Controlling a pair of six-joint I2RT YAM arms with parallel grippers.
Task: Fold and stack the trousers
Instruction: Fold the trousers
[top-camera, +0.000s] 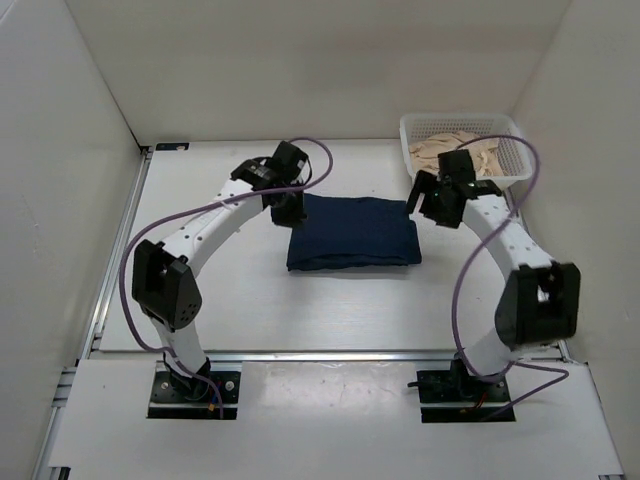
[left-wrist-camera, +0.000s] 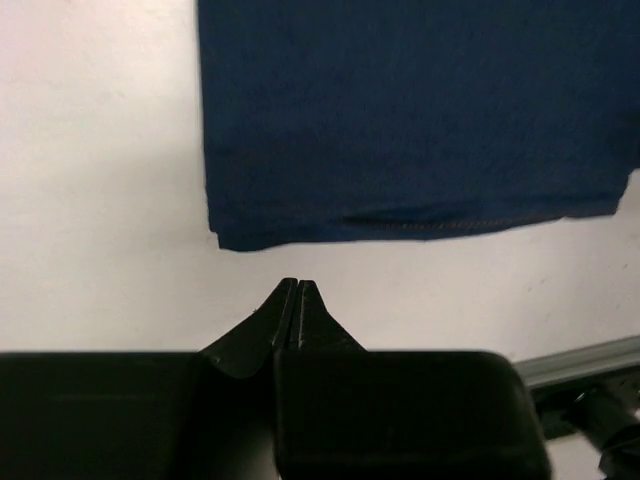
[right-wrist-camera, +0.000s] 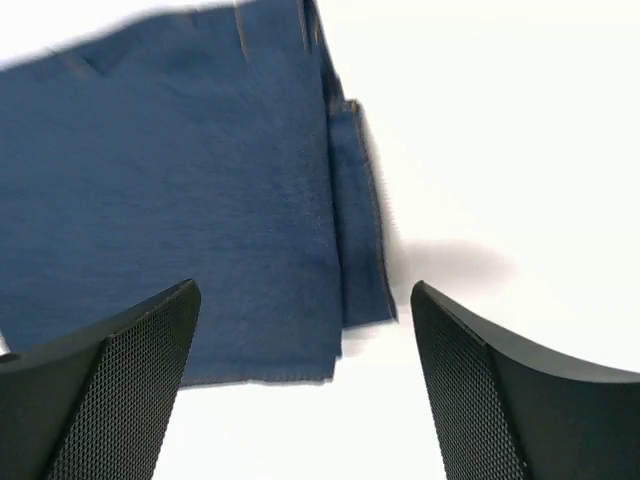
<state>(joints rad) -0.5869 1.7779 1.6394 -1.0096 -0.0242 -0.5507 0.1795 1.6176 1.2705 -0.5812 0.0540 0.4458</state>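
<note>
folded dark navy denim trousers (top-camera: 352, 232): middle of white flat table (top-camera: 250, 300) | left gripper (top-camera: 290, 208): at their left edge, seemingly just off the cloth | right gripper (top-camera: 432, 200): at their far-right corner | white plastic mesh basket (top-camera: 460, 117): table's far-right corner, behind right gripper | crumpled beige cloth (top-camera: 450, 150): inside basket

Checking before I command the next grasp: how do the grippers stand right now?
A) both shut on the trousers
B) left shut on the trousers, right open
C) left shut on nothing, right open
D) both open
C: the left gripper has its fingertips together over bare table, just short of the trousers, while the right gripper has its fingers wide apart above the trousers' edge.
</note>
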